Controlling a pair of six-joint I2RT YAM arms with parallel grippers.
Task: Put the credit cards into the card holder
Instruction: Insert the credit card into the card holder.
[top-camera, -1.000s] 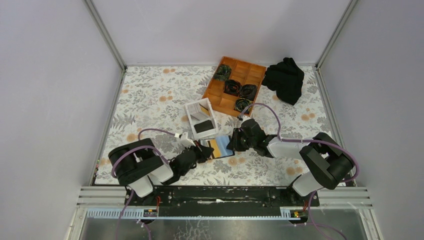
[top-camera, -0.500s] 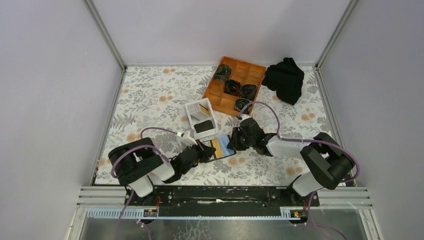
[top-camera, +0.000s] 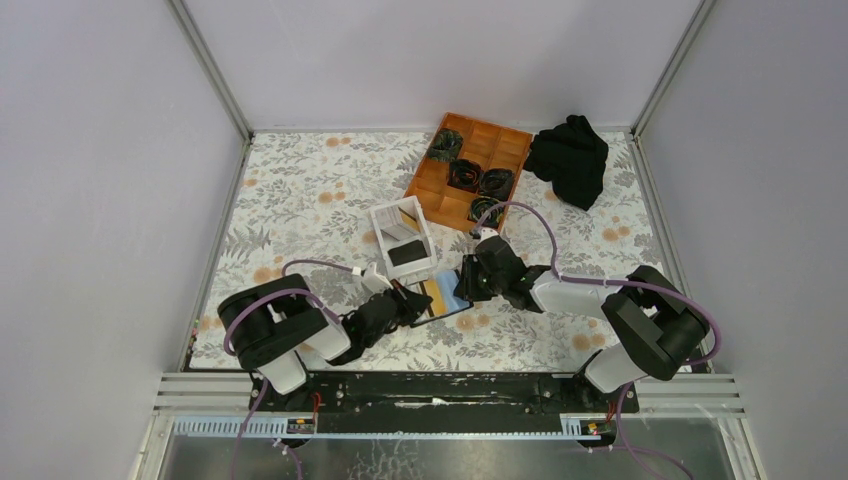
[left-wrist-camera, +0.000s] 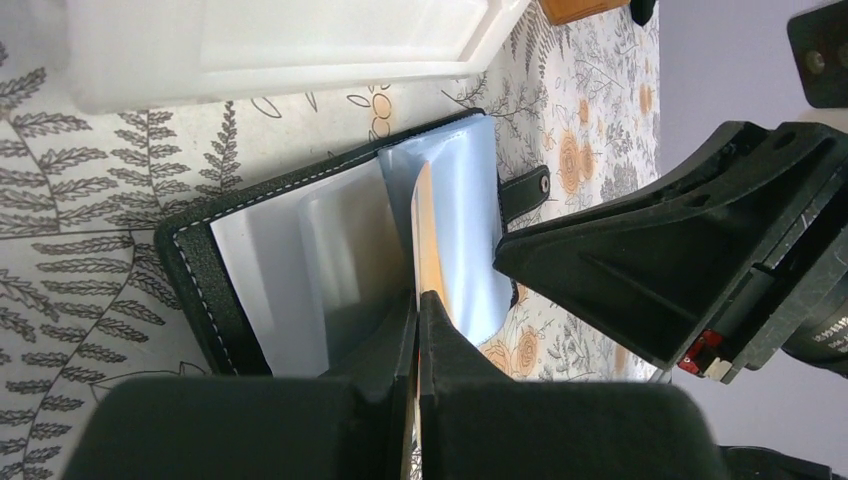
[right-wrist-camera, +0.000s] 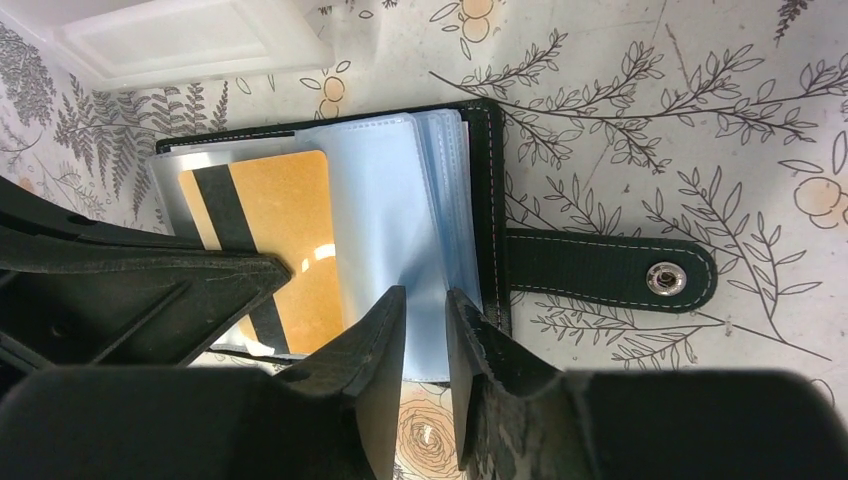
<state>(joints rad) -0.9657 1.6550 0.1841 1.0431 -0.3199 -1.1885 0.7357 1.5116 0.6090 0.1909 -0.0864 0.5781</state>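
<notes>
The card holder (top-camera: 445, 300) lies open on the counter (top-camera: 300, 190), just near of the white box (top-camera: 402, 235) and between the two claws. The right wrist view shows the orange card (right-wrist-camera: 275, 230) face-on, with a dark stripe along its left side, lying over the holder's clear sleeves. The strap tab (right-wrist-camera: 610, 272) with its snap sticks out to the right. The left wrist view shows the same card (left-wrist-camera: 428, 230) only edge-on, standing up from the sleeves, which the overhead view cannot resolve.

The left claw (left-wrist-camera: 417, 300) is pinched tight on the near end of the card. The right claw (right-wrist-camera: 425, 300) stands over the sleeves with a narrow gap between its jaws. I cannot tell whether it grips a sleeve.

Both arms reach low and inward from the near edge, meeting over the holder. The counter carries a floral cloth. At the far side sit an orange wooden tray (top-camera: 500, 145) with dark bundles and a black cloth (top-camera: 570, 158). Pale lilac walls enclose the space.
</notes>
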